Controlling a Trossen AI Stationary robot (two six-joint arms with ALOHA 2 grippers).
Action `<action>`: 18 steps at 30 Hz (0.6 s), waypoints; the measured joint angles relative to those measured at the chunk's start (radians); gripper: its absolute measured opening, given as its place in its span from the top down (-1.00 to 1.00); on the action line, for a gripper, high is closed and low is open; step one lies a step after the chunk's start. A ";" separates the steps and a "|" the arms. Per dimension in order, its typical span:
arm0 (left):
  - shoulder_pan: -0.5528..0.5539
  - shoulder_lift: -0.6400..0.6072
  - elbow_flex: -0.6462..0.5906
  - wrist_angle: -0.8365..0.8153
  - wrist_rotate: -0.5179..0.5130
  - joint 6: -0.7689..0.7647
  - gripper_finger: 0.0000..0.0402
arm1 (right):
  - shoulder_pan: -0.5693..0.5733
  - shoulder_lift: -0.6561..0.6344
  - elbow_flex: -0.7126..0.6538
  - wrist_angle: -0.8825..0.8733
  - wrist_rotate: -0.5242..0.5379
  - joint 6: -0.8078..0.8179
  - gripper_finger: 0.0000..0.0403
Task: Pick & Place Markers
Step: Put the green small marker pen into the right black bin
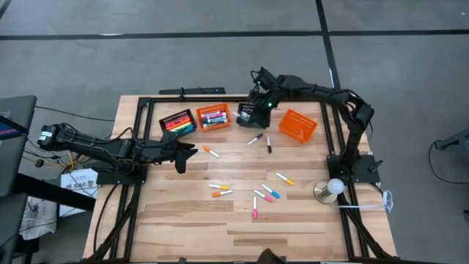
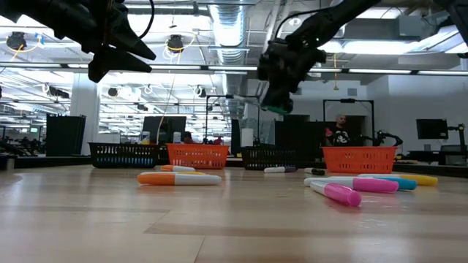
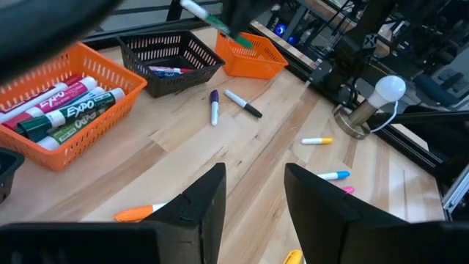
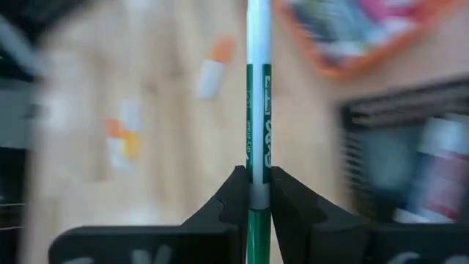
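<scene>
Several markers (image 1: 255,196) lie scattered on the wooden table (image 1: 183,220). One white marker with a green label and green end (image 4: 258,103) is held in the air by my right gripper (image 4: 258,192), above the black basket (image 1: 247,114) at the far middle. My left gripper (image 3: 255,198) hovers open over the table's left part (image 1: 183,155) with nothing between its fingers. An orange basket (image 1: 213,116) and another black basket (image 1: 178,121) hold more markers. My right gripper pinches the green-and-white marker between its two fingers at a white band (image 4: 258,196) close to the green end. The fingers lie across the marker, slanting down from above. The marker is lifted clear, its long white part reaching out past the fingertips.
A second orange basket (image 1: 297,125) lies tilted at the far right. A white bulb on a round metal base (image 1: 333,188) stands near the right edge. A black frame (image 1: 146,110) borders the table. The near half of the table holds only a few loose markers.
</scene>
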 joint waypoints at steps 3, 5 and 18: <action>0.000 0.000 0.000 0.000 0.000 0.000 0.31 | -0.024 0.000 0.038 -0.050 0.149 -0.034 0.81; 0.000 0.000 0.000 0.000 0.000 0.000 0.31 | -0.036 -0.001 0.047 -0.054 0.232 -0.038 0.81; 0.000 0.000 0.000 0.001 0.000 0.000 0.31 | -0.020 0.050 0.044 -0.035 0.479 -0.114 0.79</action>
